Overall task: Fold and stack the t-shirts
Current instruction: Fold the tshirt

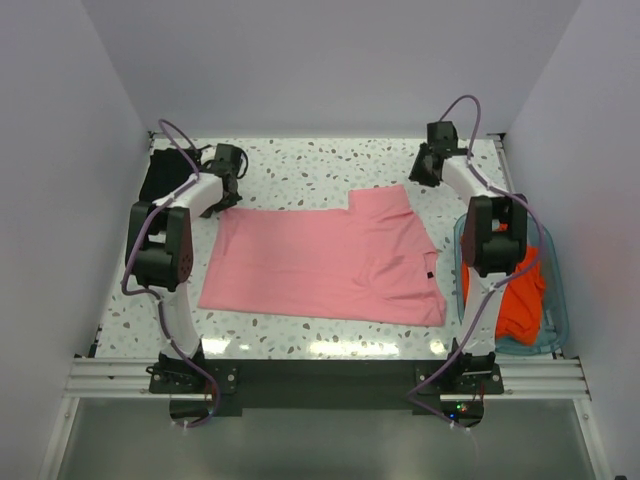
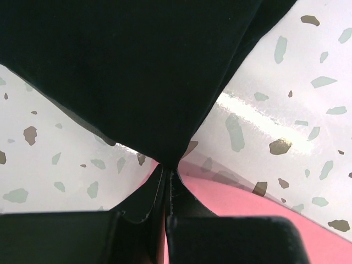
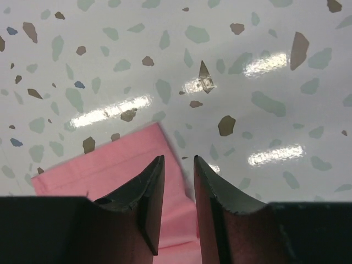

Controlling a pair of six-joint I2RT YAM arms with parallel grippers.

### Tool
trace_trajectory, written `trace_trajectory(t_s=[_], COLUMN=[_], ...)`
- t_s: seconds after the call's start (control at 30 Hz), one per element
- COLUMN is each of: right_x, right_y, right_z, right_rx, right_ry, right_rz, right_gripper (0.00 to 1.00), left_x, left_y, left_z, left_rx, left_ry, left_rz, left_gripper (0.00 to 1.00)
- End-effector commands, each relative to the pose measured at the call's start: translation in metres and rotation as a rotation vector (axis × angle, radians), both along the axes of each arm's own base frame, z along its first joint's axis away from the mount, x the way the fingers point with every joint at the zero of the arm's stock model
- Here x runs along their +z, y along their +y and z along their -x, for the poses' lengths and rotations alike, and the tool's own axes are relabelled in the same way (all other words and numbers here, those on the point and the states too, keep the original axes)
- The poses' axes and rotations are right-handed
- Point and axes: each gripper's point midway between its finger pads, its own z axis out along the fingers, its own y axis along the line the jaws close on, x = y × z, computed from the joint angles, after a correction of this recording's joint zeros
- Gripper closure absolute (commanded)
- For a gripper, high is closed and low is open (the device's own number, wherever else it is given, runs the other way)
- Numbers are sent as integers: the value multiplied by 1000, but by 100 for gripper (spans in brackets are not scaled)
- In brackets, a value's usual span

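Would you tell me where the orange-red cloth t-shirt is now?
Top view: the orange-red t-shirt lies inside the teal plastic tub at the right edge of the table, beside the right arm.

No readable text, label, brand, number or sign — none on the pink t-shirt (image 1: pixel 330 260), none elsewhere

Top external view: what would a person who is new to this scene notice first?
A pink t-shirt lies spread across the middle of the speckled table. At the right edge, orange-red t-shirts lie in a teal tub. At the far left corner, the left tool is shut on the pink t-shirt, beside a black t-shirt.
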Motion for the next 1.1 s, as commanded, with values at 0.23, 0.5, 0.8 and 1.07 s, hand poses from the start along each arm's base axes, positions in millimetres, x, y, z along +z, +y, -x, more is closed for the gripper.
trace_trajectory(t_s=[0.23,0.5,0.8,1.07], right_x=[-36,-58,-31,41], right_y=[34,29,37,35], right_z=[-12,-5,-21,-42], right_rx=[84,39,44,26], right_ry=[54,118,30,-153], right_rz=[138,233,189,170], right_gripper=[59,72,100,100], left_x=[19,17,22,27], left_y=[-2,-2,-2,-2], left_z=[-17,-18,-28,-43], left_rx=[-28,-32,-42,-48], left_ry=[-73,-73,-106,-145], left_rz=[19,17,25,44], left_gripper=[100,100,100,100])
